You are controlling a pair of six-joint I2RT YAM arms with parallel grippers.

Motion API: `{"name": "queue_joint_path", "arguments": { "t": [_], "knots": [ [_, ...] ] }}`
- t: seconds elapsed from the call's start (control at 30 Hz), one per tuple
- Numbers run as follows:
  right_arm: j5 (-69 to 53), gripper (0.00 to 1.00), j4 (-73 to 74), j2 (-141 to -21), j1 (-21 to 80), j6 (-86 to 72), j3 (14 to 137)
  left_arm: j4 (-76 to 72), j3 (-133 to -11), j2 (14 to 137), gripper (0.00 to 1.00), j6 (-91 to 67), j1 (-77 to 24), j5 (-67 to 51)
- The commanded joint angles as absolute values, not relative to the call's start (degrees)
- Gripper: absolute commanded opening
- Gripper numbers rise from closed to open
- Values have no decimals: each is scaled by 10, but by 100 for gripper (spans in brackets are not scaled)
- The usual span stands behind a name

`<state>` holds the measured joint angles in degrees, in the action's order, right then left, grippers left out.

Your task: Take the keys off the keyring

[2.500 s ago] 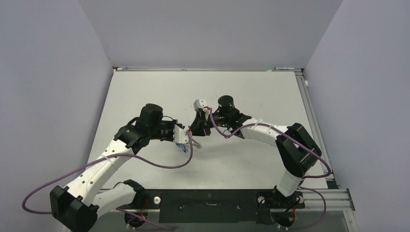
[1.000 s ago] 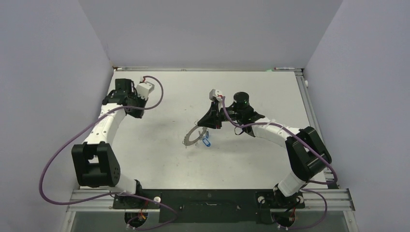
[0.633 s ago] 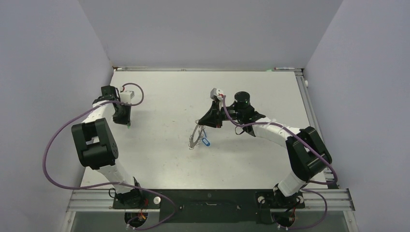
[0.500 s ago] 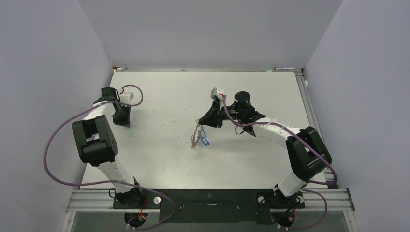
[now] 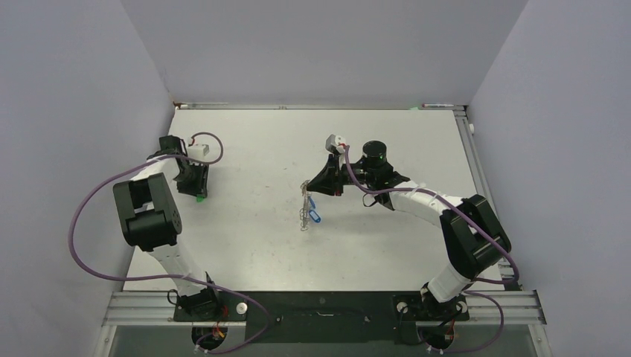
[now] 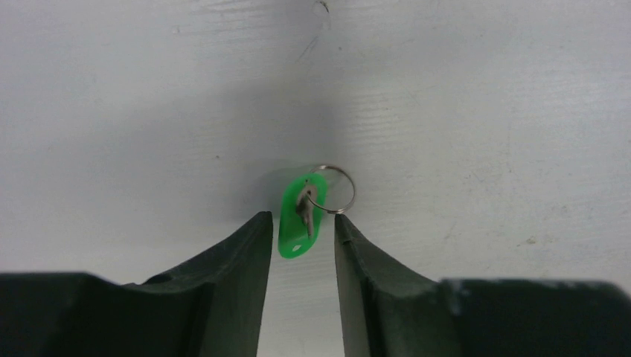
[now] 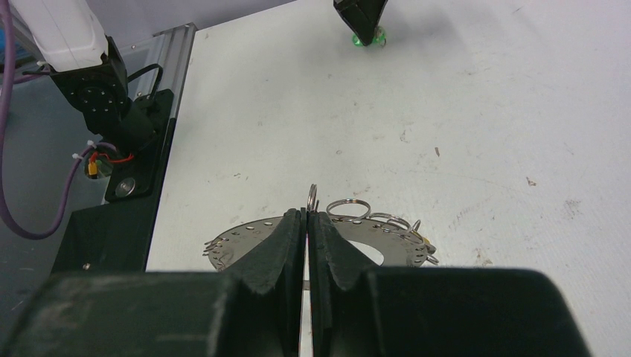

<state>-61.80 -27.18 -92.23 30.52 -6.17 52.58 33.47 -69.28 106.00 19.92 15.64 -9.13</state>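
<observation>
Left end effector [image 6: 300, 222] is down at the nine o'clock edge of the surface [image 5: 245, 149], jaws spread, and the green-tagged key [image 6: 294, 234] lies flat on the surface between its fingertips. Near the centre, the right end effector [image 7: 306, 212] is pressed together on the keyring [image 7: 245, 239], holding it on edge, with the blue-tagged key [image 5: 316, 216] dangling at its five o'clock.

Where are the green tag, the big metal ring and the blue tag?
green tag [image 6: 295, 232]: left wrist view, its lower half.
big metal ring [image 7: 239, 238]: right wrist view, left arc.
blue tag [image 5: 316, 217]: top view, its middle.
</observation>
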Motion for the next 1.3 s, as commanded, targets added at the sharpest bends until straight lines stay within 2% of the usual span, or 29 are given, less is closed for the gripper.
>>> {"name": "queue_joint_path", "arguments": {
  "t": [0.0,0.23,0.33,0.4,0.5,0.57,0.67,1.07,1.13,1.27],
  "knots": [
    [-624,5,-341,-907,298,-82,524,352,-705,1015,39,213,138,-123],
    [-608,5,-363,-918,295,-118,523,371,-688,920,59,209,77,-147],
    [-584,5,-384,-925,293,-153,518,384,-688,867,64,188,47,-205],
    [-570,5,-395,-934,293,-179,517,387,-677,826,72,175,12,-258],
    [-547,5,-426,-946,293,-217,510,339,-625,755,82,140,-40,-317],
    [-529,5,-437,-953,293,-231,505,281,-588,717,84,102,-67,-348],
    [-502,5,-447,-961,293,-251,499,251,-575,720,91,55,-94,-395],
    [-457,5,-470,-982,294,-293,499,47,-482,780,92,-33,-199,-412],
    [-459,5,-469,-983,294,-297,502,14,-471,789,89,-39,-218,-391],
    [-460,5,-476,-981,293,-308,504,-15,-465,806,75,-44,-230,-345]
  ]
}}
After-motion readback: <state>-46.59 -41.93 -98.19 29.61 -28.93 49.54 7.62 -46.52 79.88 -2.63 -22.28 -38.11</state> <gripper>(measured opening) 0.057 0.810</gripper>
